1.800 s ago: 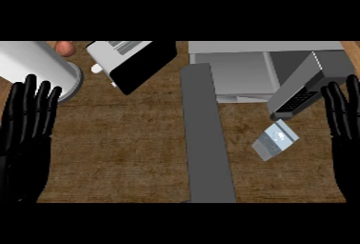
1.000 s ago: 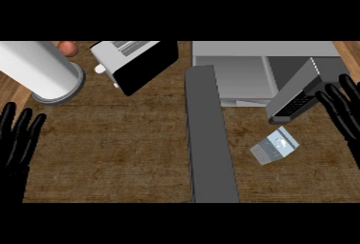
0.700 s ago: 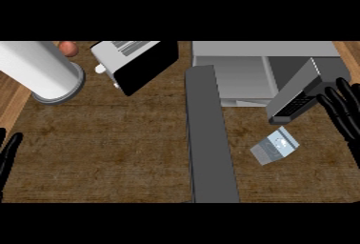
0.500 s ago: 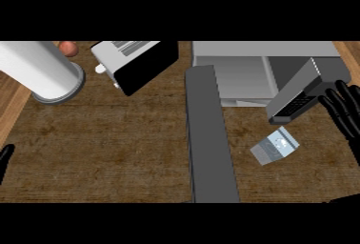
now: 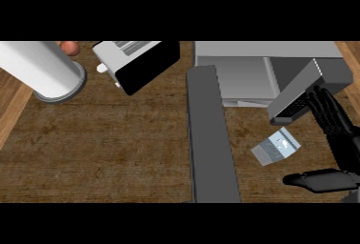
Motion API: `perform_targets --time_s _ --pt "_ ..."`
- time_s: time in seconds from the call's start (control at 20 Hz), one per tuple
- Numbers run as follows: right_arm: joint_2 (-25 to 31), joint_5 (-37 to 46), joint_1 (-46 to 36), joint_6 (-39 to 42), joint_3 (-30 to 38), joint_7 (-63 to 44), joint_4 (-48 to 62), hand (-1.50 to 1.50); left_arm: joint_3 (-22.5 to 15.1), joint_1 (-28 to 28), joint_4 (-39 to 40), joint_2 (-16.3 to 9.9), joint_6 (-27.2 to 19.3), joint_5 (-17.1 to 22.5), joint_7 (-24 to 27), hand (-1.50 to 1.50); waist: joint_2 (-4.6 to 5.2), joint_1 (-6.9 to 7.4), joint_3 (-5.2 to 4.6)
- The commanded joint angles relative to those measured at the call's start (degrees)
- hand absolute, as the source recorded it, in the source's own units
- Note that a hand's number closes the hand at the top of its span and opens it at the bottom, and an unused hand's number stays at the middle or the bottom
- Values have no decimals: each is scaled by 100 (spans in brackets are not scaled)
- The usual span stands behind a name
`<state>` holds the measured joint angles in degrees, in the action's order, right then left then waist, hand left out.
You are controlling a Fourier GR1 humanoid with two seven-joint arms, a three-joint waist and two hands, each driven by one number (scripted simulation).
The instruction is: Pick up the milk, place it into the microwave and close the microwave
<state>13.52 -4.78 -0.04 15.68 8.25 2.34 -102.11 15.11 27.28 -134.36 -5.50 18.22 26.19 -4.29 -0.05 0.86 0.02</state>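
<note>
From the head view, the milk [image 5: 276, 147] is a small grey-white carton lying tilted on the brown counter [image 5: 105, 147], right of the long grey strip [image 5: 211, 143] that runs from far to near across the counter. The right hand [image 5: 336, 133] comes in along the right edge: its black fingers [image 5: 325, 107] are straight and spread, pointing toward the far side, and its thumb [image 5: 316, 180] sticks out leftward near the lower edge. The carton sits just left of the palm, between the fingers and the thumb, apart from both as far as can be seen; nothing is held. The fingertips lie close to a grey box with a black face, which stands at an angle in front of the grey microwave [image 5: 246, 71] at the far right. At the far left stands a white cylinder [image 5: 42, 69], and beside it a black-and-white appliance [image 5: 137, 64]. The left hand does not show.
</note>
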Motion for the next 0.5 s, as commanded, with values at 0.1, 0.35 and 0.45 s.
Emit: perform_targets --time_s 0.1,0.35,0.45 --pt "24 513 551 84 153 1145 1001 -150 423 294 -433 -49 256 850 -60 -150 -3 -21 3" --pt "167 862 114 38 219 1722 2197 -150 525 637 -532 122 566 909 79 -150 -1 10 3" --pt "297 875 -51 97 372 2016 2809 -150 415 679 -284 316 725 732 321 -150 4 22 3"
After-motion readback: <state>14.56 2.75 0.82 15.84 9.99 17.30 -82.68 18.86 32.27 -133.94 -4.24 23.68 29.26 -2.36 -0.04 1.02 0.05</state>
